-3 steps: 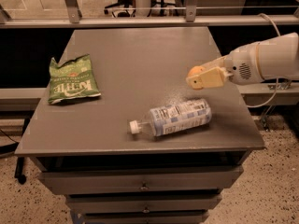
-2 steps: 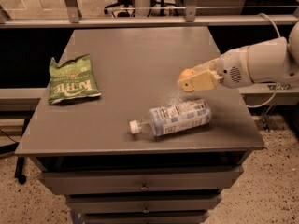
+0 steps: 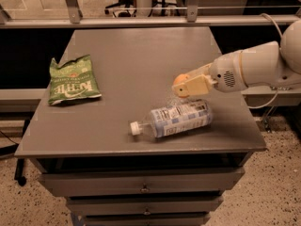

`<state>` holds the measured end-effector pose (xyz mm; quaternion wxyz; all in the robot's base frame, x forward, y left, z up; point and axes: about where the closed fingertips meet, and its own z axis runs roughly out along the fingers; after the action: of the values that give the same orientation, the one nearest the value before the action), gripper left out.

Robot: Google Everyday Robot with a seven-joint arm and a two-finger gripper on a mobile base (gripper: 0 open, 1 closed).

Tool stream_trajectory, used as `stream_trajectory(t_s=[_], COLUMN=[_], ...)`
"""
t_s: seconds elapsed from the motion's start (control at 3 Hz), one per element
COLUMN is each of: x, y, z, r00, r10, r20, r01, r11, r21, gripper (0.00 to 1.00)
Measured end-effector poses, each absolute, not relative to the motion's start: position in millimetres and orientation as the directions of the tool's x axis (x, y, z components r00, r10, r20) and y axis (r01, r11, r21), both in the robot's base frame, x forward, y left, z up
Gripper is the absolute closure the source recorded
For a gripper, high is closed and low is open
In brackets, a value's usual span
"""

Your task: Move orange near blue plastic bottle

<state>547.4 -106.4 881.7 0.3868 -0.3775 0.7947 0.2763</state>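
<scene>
The blue plastic bottle [image 3: 175, 119] lies on its side near the front of the grey table [image 3: 136, 65], white cap pointing left. The orange [image 3: 179, 80] is in my gripper [image 3: 183, 85], just above and behind the bottle's middle. The gripper's cream fingers are opening around the fruit, and only part of the orange shows. My white arm [image 3: 254, 68] reaches in from the right.
A green chip bag [image 3: 71, 80] lies flat at the table's left side. A metal rail [image 3: 141, 20] runs along the back edge. Drawers [image 3: 141, 187] sit below the table front.
My gripper with the orange has moved left and slightly down, from the right of the table to a spot just behind the bottle.
</scene>
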Motion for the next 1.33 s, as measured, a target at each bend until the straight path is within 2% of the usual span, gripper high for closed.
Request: stream_trajectory(t_s=[0.67,1.0,1.33], x=[540,539,539], y=[-96,-91,-91], z=[882,883,883], r00=[-0.422,-0.424,-0.424], r10=[-0.395,-0.397,-0.398], r20=[-0.816,-0.814,-0.814], r01=[-0.822,-0.825,-0.825], r11=[0.546,0.54,0.54], r21=[0.161,0.166,0.166], gripper=[0.14,0.0,0.0])
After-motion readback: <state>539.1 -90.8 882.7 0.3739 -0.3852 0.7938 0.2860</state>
